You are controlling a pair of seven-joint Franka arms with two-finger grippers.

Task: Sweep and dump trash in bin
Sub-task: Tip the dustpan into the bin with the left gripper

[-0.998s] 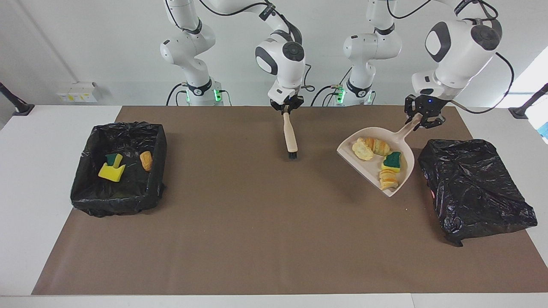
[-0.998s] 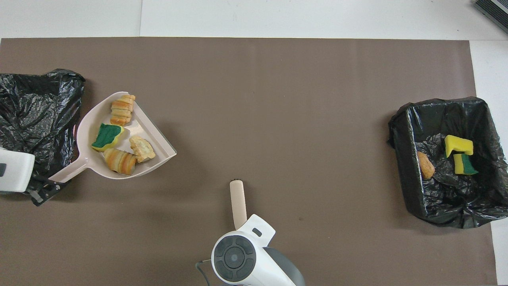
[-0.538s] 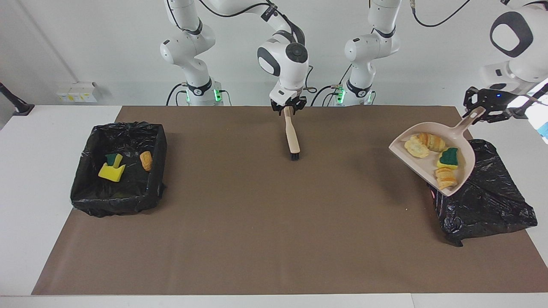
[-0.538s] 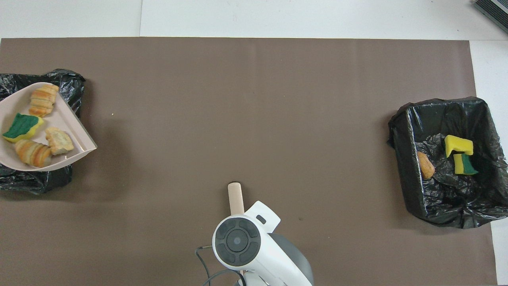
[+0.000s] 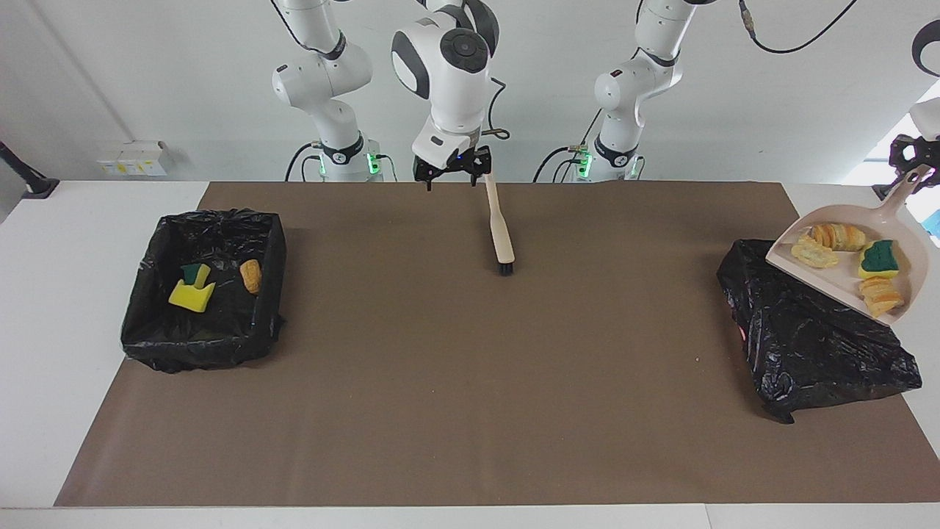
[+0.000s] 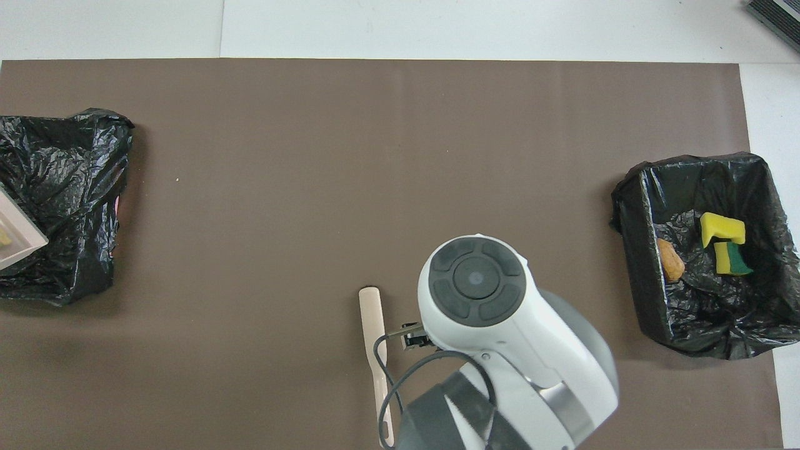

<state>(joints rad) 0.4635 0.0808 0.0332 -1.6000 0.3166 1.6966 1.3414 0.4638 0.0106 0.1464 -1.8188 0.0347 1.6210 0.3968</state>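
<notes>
Trash [image 5: 852, 252] in dustpan [image 5: 844, 283] below left claw [image 5: 910, 158].

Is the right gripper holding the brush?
No, the right gripper hangs open beside the brush, which lies on the mat.

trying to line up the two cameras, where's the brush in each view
Facing view: the brush lies flat at top centre, bristles pointing away from the robots.
Overhead view: it lies at bottom centre, beside the right arm's wrist.
Shared landmark: the open bin holding yellow sponge scraps.
</notes>
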